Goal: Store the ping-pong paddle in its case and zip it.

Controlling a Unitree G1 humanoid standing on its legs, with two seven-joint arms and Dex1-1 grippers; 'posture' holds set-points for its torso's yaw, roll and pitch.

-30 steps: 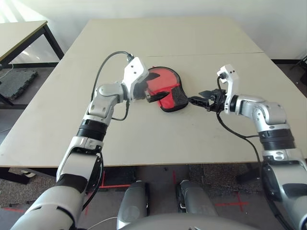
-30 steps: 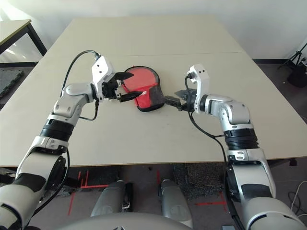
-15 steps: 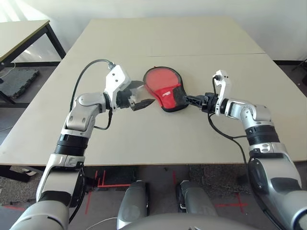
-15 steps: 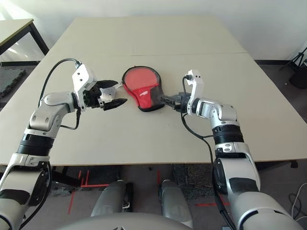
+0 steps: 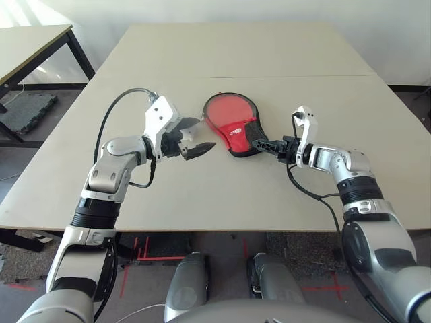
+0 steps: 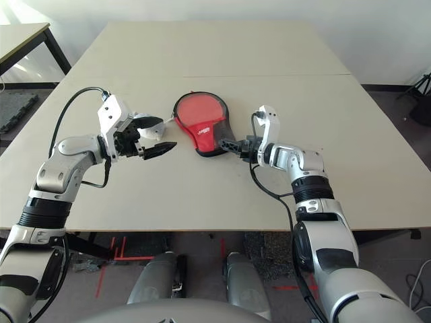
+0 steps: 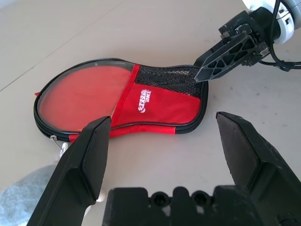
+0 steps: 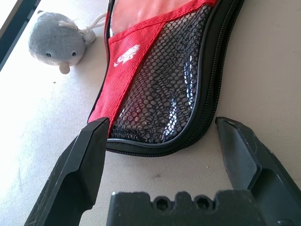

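Pale wall behind a broad light table (image 5: 283, 195); a second table (image 5: 27, 54) stands at the far left, with a dark mat (image 5: 27, 113) on the floor under it. Case (image 5: 236, 128): lying flat near the middle of the table, logo side up — round part far and toward the left, narrow mesh end near and toward the right. Its face is red with a small white logo, its rim black with a zipper. A ping-pong paddle cannot be made out; whether one is inside, I cannot tell.

Left gripper (image 7: 162, 155): to the left of the case, fingers spread wide, nothing between them. A grey plush toy (image 8: 59, 40) with a white cord lies beside the case's left side, behind that gripper; the cord (image 8: 96, 21) runs toward the zipper pull (image 7: 54, 138).

Right gripper (image 8: 162, 155): at the narrow mesh end of the case, fingers wide apart — no grip on it. Whether a fingertip touches the mesh, I cannot tell.
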